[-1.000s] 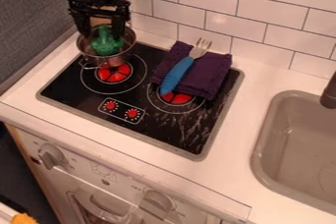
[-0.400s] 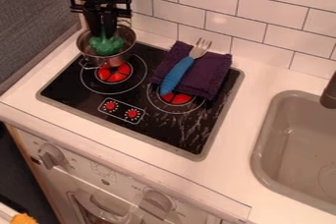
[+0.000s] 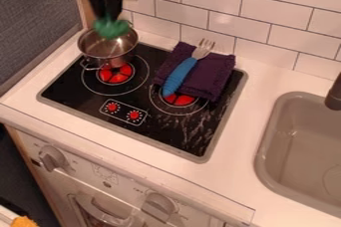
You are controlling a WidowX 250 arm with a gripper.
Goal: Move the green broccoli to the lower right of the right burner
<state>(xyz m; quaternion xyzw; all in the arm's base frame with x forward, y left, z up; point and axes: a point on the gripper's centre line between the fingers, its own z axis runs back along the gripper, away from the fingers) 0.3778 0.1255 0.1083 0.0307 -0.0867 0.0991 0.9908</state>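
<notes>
White worktop (image 3: 234, 171), black stovetop (image 3: 156, 126) with grey rim set into it, grey sink (image 3: 265, 139) sunk in at right. On stovetop: metal pot (image 3: 100, 56), upright, at rear of red left burner (image 3: 114, 74); purple cloth (image 3: 208, 79), folded, partly covering red right burner (image 3: 180, 100). Two red dials (image 3: 112, 107) marked near front edge.

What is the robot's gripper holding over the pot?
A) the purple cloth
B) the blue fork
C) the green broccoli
C: the green broccoli hangs from the gripper above the metal pot, while the fork lies on the purple cloth.
</notes>
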